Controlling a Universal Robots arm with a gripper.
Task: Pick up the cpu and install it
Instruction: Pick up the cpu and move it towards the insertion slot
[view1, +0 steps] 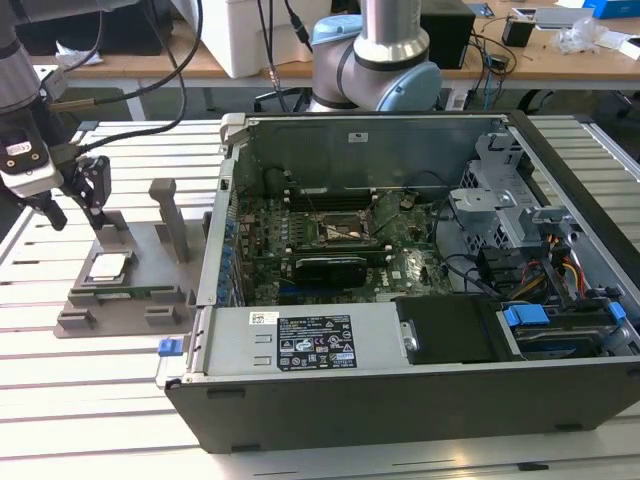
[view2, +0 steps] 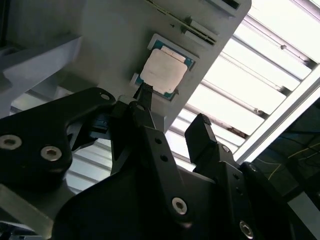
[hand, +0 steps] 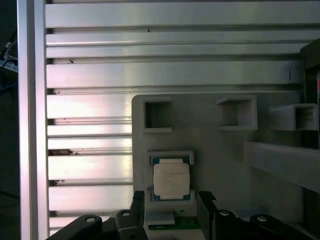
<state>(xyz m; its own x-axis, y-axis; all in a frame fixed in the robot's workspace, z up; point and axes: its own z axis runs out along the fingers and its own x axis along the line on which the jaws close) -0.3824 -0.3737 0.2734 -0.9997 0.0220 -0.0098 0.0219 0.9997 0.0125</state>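
Observation:
The cpu (view1: 108, 266) is a small square chip with a silvery top, lying flat in a recess of the grey holder tray (view1: 150, 270) at the exterior view's left. Both wrist views show the cpu (view2: 162, 71) (hand: 171, 180) from above. My gripper (view1: 75, 208) hangs a little above the tray, open, with nothing between its black fingers (hand: 138, 201). In both wrist views the chip lies beyond the fingertips, not between the fingers. The black-framed motherboard socket (view1: 345, 228) sits inside the open computer case.
The open computer case (view1: 420, 380) takes up the middle and right of the slatted metal table (view1: 90, 400). Upright grey posts (view1: 172, 215) rise from the holder tray close to my gripper. The arm's base (view1: 375, 50) stands behind the case.

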